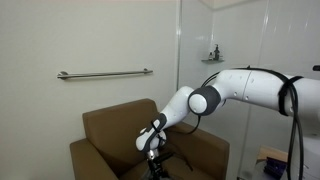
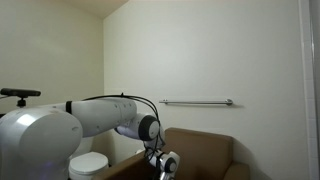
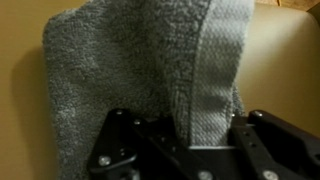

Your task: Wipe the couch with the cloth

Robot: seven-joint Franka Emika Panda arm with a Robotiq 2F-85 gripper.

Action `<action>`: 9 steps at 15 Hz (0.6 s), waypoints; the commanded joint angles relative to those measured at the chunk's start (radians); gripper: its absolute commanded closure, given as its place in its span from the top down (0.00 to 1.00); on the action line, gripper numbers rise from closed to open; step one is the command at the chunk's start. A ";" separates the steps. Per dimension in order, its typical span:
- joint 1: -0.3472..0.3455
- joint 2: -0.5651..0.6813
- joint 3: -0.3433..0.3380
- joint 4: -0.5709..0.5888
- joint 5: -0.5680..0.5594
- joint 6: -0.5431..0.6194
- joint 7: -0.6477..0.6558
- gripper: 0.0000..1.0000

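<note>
Arm (image 1: 245, 90) reaches out long and bends down into the couch (image 1: 105, 130), a brown armchair against the wall; looks like that's to put the wrist low over the seat so the cloth can drag flat on it

Grey terry cloth (image 3: 120, 70) fills the wrist view, spread over tan upholstery, looks in contact or just off it

Gripper (image 3: 190, 152) jaws closed almost fully, pinching a thick folded hem of the cloth, rest hangs free as the wiping pad

Around: wall grab rail (image 1: 105, 73) above the backrest, well clear; white stool-like thing (image 2: 88, 164) beside the couch; small shelf (image 1: 212, 59) higher up. Armrests are probably the only real obstacle to side strokes
</note>
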 commanded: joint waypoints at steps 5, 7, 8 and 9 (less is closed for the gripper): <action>-0.137 -0.002 -0.041 -0.008 0.016 0.014 -0.008 0.04; -0.146 -0.002 -0.037 -0.005 0.016 0.012 -0.006 0.04; -0.143 -0.002 -0.030 -0.001 0.016 0.014 -0.007 0.04; -0.139 -0.002 -0.024 0.002 0.016 0.017 -0.011 0.04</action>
